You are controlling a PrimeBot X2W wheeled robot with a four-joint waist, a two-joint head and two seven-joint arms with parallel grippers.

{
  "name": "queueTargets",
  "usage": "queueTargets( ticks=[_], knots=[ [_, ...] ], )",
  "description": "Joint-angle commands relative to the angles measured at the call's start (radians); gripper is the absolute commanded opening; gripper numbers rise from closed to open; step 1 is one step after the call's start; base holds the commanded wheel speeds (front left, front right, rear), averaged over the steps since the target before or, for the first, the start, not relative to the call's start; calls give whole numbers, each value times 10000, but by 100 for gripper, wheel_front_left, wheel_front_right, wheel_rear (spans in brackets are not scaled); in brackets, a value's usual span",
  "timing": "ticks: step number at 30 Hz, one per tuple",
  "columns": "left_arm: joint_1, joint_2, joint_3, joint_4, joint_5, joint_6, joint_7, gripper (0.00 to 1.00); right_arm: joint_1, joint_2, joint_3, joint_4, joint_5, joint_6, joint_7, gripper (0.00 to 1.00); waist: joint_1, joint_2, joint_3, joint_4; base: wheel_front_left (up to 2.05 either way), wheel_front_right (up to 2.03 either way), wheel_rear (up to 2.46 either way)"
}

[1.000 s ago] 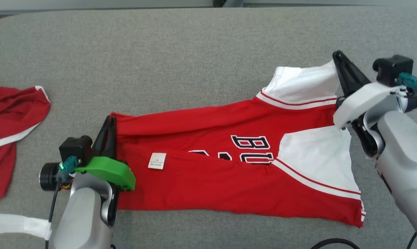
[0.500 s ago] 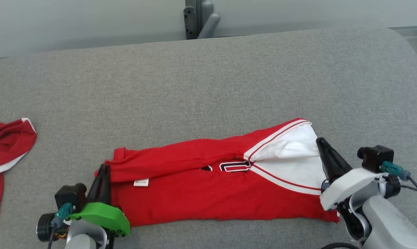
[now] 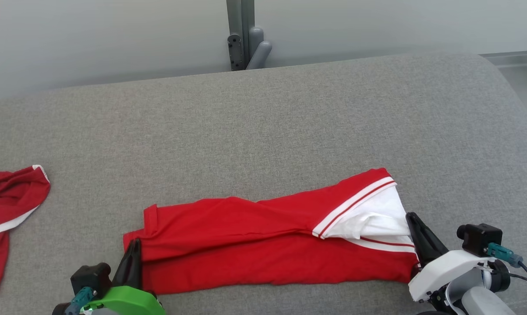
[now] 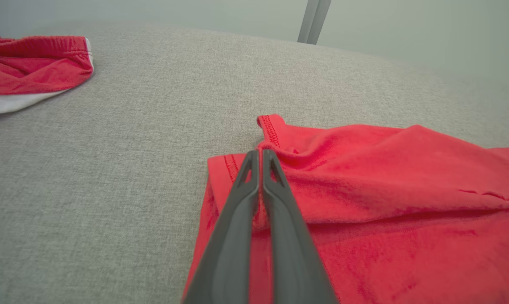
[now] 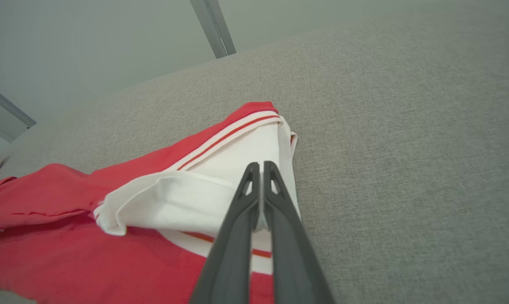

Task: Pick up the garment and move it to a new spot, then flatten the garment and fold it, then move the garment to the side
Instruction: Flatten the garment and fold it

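A grey worktop (image 3: 263,122) is seen, and the red garment (image 3: 254,258) is laid on its near part, folded into a long band with white cloth at the right end. Another red cloth (image 3: 9,197) is lying well apart at the left edge. The left gripper (image 3: 135,243) is pinched on the garment's red left end, and the right gripper (image 3: 410,216) on its white end.

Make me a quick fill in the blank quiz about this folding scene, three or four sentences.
The garment lies folded on a ____ fabric surface.
The left jaws are shut on its all-____ end.
The right jaws are shut on its ____ part.
A second red garment lies at the head view's ____ edge.
Missing: grey, red, white, left.
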State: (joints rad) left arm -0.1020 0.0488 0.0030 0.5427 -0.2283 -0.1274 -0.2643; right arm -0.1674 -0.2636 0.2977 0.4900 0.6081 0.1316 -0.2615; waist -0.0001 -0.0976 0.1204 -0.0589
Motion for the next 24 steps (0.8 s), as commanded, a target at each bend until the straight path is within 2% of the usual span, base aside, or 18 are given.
queueTargets(
  ticks=[1,6,7,8,9,10,17,24],
  knots=[
    [186,36,-9,-46,-53,-2,2,0,130,-16,-56,-5,-60,-19,-19,0,1,2,-20,11,0,0,0],
    [421,33,-190,-29,-177,147,2,0,320,108,-17,196,-256,-19,-19,0,1,2,-25,-8,0,0,0],
    [464,33,-204,-44,-199,159,2,9,330,132,-27,215,-262,-17,-19,0,1,2,-25,-9,0,0,0],
    [493,35,-190,-80,-203,250,2,38,367,159,-97,267,-253,-19,-19,0,1,2,-25,-5,0,0,0],
    [533,41,-137,-149,-201,334,2,84,410,170,-194,325,-279,-19,-19,25,1,2,-22,0,0,0,0],
    [603,41,-87,-190,-213,427,2,100,448,201,-296,357,-298,-19,-19,100,1,2,-18,9,0,0,0],
    [1075,30,283,-1018,214,1028,2,100,534,398,-1209,-189,-660,-17,-19,100,1,2,11,109,0,0,0],
    [1005,35,296,-1522,426,1163,2,100,62,516,-1492,142,-1255,-17,-20,100,1,2,283,375,0,0,0]
  ],
)
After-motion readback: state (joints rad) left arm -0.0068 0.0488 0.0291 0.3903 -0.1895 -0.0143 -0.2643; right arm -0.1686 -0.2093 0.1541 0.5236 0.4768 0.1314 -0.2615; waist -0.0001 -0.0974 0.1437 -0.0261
